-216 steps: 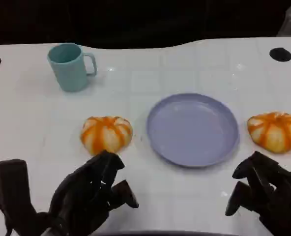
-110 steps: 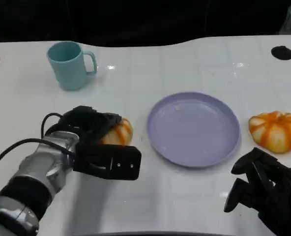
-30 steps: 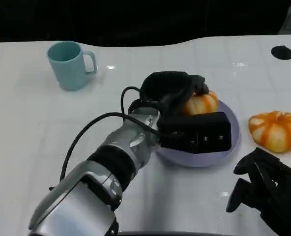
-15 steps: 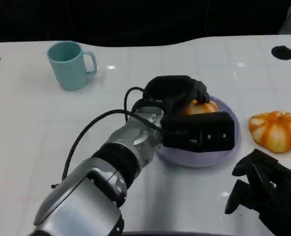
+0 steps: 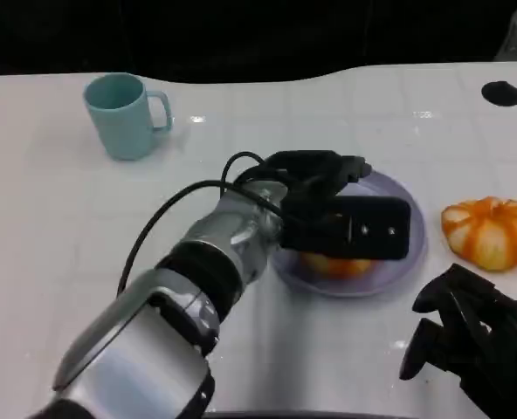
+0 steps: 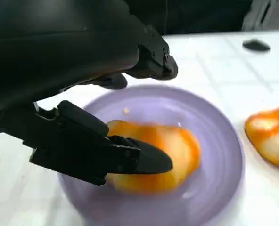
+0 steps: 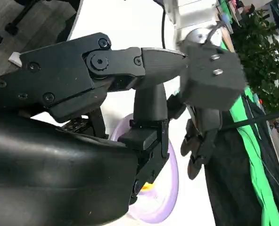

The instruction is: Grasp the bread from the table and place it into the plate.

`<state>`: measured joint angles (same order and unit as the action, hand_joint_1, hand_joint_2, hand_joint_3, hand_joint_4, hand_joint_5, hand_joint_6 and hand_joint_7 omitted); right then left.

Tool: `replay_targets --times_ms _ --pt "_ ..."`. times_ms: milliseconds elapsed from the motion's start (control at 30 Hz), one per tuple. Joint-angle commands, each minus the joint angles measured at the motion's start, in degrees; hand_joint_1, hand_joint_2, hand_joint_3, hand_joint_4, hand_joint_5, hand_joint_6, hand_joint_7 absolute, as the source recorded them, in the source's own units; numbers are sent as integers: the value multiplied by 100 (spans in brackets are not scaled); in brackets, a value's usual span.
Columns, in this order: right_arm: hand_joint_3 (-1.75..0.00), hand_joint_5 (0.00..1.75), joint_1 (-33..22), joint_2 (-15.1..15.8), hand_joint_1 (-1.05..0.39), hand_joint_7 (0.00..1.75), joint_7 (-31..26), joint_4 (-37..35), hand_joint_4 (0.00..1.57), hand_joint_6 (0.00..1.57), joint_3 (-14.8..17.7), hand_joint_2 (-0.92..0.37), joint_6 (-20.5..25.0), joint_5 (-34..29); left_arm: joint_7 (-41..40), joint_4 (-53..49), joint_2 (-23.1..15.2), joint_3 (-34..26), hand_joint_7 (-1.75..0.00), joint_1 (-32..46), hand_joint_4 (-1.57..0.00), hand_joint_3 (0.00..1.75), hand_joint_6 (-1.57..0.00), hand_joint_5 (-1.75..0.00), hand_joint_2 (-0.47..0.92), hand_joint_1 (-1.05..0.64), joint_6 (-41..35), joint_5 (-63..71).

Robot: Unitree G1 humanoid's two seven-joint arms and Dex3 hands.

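An orange-striped bread (image 5: 335,264) lies in the lilac plate (image 5: 396,188) at the table's middle, lying free under my left hand (image 5: 315,175). In the left wrist view the bread (image 6: 172,146) looks blurred on the plate (image 6: 224,141), and the fingers of my left hand (image 6: 78,52) are spread above it without touching it. My right hand (image 5: 472,349) rests at the lower right, holding nothing, its fingers loosely apart. A second striped bread (image 5: 490,231) sits on the table right of the plate.
A teal mug (image 5: 123,116) stands at the back left. Two dark holes mark the table's far corners, one at the right (image 5: 501,92). My left forearm (image 5: 197,279) crosses the table's middle toward the plate.
The bread has left my left hand and dropped onto the plate. The hand's fingers have spread and now hover over it. My right hand has not moved.
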<state>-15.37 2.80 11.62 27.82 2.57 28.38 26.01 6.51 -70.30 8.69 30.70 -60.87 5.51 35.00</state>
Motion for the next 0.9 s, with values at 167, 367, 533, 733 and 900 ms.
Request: replay_targets --times_ms 167,367,533,733,900 --pt "-36 175 20 59 -47 164 -3 10 64 48 57 -92 -34 44 892 478 -468 -266 -1 -51 -2 55 -15 -8 92 -94 142 -352" --pt "-36 175 36 67 -47 164 10 -32 64 47 79 -92 -43 45 1395 1116 -789 -696 -2 354 -6 51 -17 -10 92 -88 244 -912" --pt "-36 175 56 60 -47 164 -68 3 64 47 83 -92 45 39 1807 1668 -996 -1207 -3 847 -12 50 -19 -14 92 -86 327 -1635" --pt "-36 175 72 52 -47 165 -93 19 65 47 98 -92 106 74 2118 2792 -972 -2158 -9 1885 -30 43 -36 -28 92 -73 -89 -2955" --pt "-37 175 64 54 -46 164 -100 34 65 48 96 -92 108 56 2081 4491 -749 -2834 -12 3000 -38 43 -58 -85 92 -63 -1250 -4192"
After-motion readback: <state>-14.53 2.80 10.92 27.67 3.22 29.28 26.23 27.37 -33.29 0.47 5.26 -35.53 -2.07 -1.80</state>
